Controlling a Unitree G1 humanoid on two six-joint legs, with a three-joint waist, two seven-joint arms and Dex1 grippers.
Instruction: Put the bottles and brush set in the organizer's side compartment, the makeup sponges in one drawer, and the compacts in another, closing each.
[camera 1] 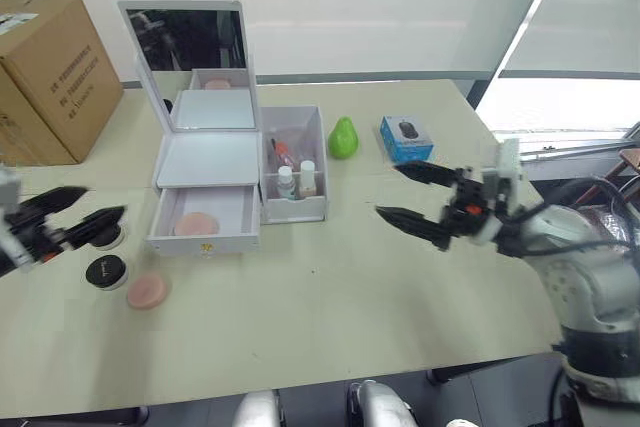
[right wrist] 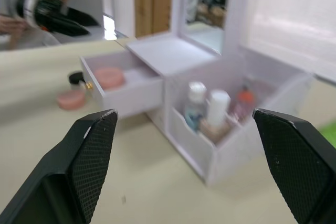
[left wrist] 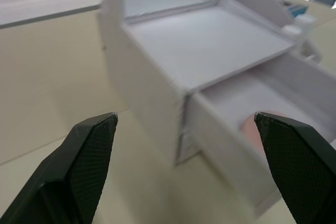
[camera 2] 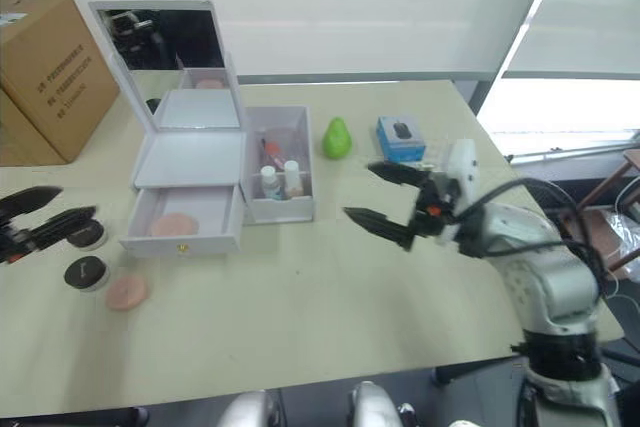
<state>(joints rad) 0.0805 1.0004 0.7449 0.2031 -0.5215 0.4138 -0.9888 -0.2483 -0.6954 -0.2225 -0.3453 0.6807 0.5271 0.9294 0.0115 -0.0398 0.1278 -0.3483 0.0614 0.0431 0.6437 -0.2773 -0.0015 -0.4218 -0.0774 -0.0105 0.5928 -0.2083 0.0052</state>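
The white organizer (camera 1: pixel 205 152) stands mid-table with its mirror up. Its side compartment (camera 1: pixel 318 152) holds two white-capped bottles (camera 1: pixel 287 182) and a red-tipped brush set (camera 1: pixel 280 152). The lower drawer (camera 1: pixel 203 239) is pulled out, and one pink makeup sponge (camera 1: pixel 196 224) lies in it. Another sponge (camera 1: pixel 147 290) lies on the table in front of the drawer, to its left. A black-lidded compact (camera 1: pixel 106 271) sits beside that sponge, and a second compact (camera 1: pixel 112 238) lies just under my left gripper (camera 1: pixel 103 203). That gripper is open and empty. My right gripper (camera 1: pixel 388 190) hovers open right of the organizer.
A brown cardboard box (camera 1: pixel 50 77) stands at the far left. A green pear (camera 1: pixel 343 137) and a small blue box (camera 1: pixel 405 137) sit right of the organizer. The table's right edge (camera 1: pixel 520 197) runs under my right arm.
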